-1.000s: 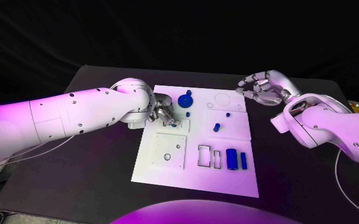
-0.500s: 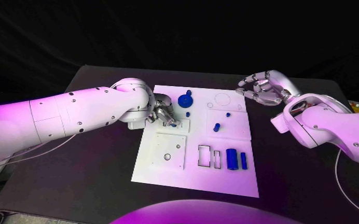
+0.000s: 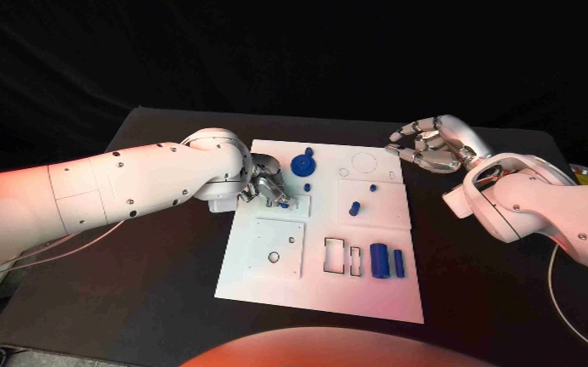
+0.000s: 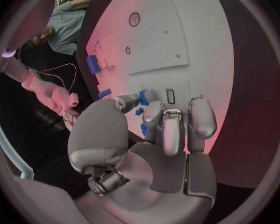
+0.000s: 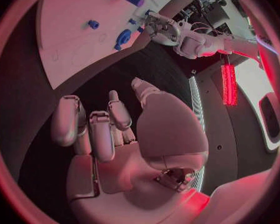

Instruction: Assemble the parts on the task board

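The white task board point(image 3: 321, 239) lies in the middle of the table. My left hand point(image 3: 268, 186) is low over the board's far left part and pinches a small blue part point(image 4: 143, 98) between thumb and fingers above a small oblong plate point(image 3: 289, 206). A blue disc point(image 3: 302, 163), small blue pegs point(image 3: 354, 209) and two blue bars point(image 3: 387, 262) sit on the board. My right hand point(image 3: 425, 144) hovers off the board's far right corner with its fingers curled in and nothing in them. From the right wrist, the right hand point(image 5: 109, 129) faces the board point(image 5: 65, 45).
A larger square plate point(image 3: 277, 248) and two dark-edged rectangular slots point(image 3: 342, 256) lie on the board's near half. Black table point(image 3: 160, 299) surrounds the board on all sides. My left forearm point(image 3: 135, 189) crosses the table's left side.
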### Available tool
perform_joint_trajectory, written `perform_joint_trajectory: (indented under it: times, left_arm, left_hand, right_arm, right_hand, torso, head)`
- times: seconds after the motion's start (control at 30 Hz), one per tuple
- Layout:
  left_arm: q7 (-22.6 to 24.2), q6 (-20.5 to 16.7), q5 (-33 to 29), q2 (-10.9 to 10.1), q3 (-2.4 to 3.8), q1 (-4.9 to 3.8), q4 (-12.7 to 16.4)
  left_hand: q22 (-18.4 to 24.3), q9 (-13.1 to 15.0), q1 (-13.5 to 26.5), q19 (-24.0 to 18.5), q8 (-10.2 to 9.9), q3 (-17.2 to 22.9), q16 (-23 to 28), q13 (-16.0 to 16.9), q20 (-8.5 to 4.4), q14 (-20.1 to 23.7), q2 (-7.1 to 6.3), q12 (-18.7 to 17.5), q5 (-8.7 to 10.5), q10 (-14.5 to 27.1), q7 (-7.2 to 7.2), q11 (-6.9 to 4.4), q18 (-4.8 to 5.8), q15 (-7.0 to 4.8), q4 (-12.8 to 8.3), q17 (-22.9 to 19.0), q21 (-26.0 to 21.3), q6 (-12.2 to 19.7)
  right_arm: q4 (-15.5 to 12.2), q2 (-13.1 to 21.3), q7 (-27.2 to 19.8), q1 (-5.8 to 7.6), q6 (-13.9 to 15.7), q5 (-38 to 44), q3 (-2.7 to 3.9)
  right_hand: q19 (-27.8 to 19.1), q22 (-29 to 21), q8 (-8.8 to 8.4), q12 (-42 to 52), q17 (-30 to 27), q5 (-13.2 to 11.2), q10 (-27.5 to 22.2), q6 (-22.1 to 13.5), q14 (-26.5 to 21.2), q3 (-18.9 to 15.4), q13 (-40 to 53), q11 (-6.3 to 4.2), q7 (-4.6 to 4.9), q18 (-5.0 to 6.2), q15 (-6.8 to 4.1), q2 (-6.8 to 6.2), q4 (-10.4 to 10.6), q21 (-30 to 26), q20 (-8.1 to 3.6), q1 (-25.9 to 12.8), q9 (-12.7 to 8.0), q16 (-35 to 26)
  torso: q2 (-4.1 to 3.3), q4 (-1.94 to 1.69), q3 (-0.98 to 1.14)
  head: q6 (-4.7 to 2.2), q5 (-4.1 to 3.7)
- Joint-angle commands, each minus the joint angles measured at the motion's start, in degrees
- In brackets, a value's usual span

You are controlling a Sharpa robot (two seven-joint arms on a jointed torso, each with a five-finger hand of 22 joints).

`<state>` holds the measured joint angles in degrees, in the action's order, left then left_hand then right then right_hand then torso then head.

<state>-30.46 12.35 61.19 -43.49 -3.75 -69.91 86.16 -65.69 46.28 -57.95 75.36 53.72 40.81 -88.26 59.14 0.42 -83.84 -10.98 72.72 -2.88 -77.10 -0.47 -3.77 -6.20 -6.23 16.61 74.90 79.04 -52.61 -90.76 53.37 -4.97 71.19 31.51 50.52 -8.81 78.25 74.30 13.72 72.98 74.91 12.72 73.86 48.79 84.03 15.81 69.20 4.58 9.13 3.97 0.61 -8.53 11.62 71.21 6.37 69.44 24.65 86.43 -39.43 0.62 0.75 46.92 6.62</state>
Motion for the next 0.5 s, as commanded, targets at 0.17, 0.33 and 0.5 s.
perform_joint_trajectory:
  times: [0.17,0.33,0.5]
  left_arm:
    - [0.68,0.51,0.29,0.35,0.05,-0.01,0.13]
    - [0.71,0.27,0.37,0.36,0.05,-0.01,0.07]
    - [0.76,-0.01,0.40,0.34,0.05,-0.01,0.03]
  left_hand:
    - [0.00,-0.01,1.81,0.16,-0.54,-2.54,-0.19,0.16,-0.13,-5.17,-0.01,0.18,-0.03,-0.36,0.42,0.15,1.11,-0.12,0.16,11.12,0.09,-0.22]
    - [-0.05,-0.01,3.05,0.20,-0.66,-4.59,-0.22,0.23,-0.18,-5.18,0.05,0.22,-0.02,-0.40,0.40,0.12,1.12,-0.15,0.20,11.17,0.09,-0.35]
    - [-0.11,-0.02,4.21,0.24,-0.79,-6.07,-0.23,0.26,-0.20,-5.19,0.47,0.23,-0.03,-0.42,0.36,0.10,1.13,-0.17,0.24,11.20,0.10,-0.41]
  right_arm:
    - [-0.08,0.05,0.01,-0.04,-0.57,0.58,0.00]
    - [-0.08,0.07,0.00,-0.04,-0.57,0.58,0.00]
    - [-0.08,0.08,-0.02,-0.04,-0.54,0.58,0.00]
  right_hand:
    - [-0.44,-0.07,0.38,-0.06,4.40,-0.20,-0.21,-0.40,3.47,-0.22,-0.02,-0.12,0.10,1.01,-0.37,-0.17,0.41,-0.22,-0.08,-0.39,0.06,-0.34]
    - [-0.45,-0.08,0.40,-0.07,4.38,-0.22,-0.22,-0.41,3.47,-0.29,-0.03,-0.12,0.10,1.01,-0.37,-0.20,0.47,-0.24,-0.08,-0.41,0.06,-0.35]
    - [-0.47,-0.12,0.47,-0.11,4.33,-0.28,-0.28,-0.46,3.46,-0.53,-0.11,-0.13,0.10,1.02,-0.37,-0.27,0.76,-0.31,-0.09,-0.49,0.08,-0.38]
  torso:
    - [0.00,0.07,0.01]
    - [-0.01,0.05,-0.04]
    - [-0.02,0.02,-0.03]
  head:
    - [0.05,-0.04]
    - [0.06,-0.10]
    - [0.05,-0.16]
